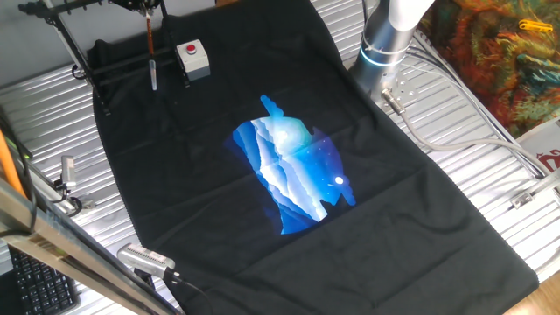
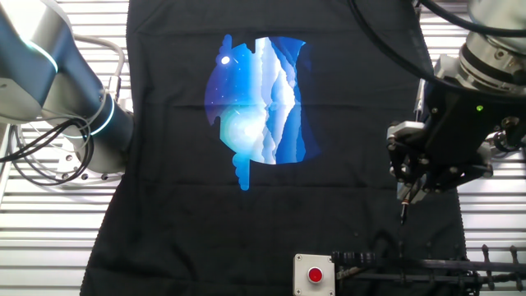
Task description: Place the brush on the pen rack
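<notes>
The brush (image 1: 151,54) hangs upright with its orange-red handle up and its silver end down. My gripper (image 1: 149,9) is shut on its top, mostly cut off by the frame's upper edge. In the other fixed view the gripper (image 2: 408,193) holds the brush, and only the dark lower tip (image 2: 403,215) shows below the fingers. The pen rack (image 1: 122,68) is a thin black rod frame at the far left of the cloth. It also shows in the other fixed view (image 2: 411,265), just below the brush tip. I cannot tell whether brush and rack touch.
A small grey box with a red button (image 1: 192,57) (image 2: 315,275) stands beside the rack. A black shirt with a blue print (image 1: 293,175) covers the table. The arm base (image 1: 385,39) stands at the far right. A thick orange rod (image 1: 9,162) and a keyboard (image 1: 35,284) sit at the left edge.
</notes>
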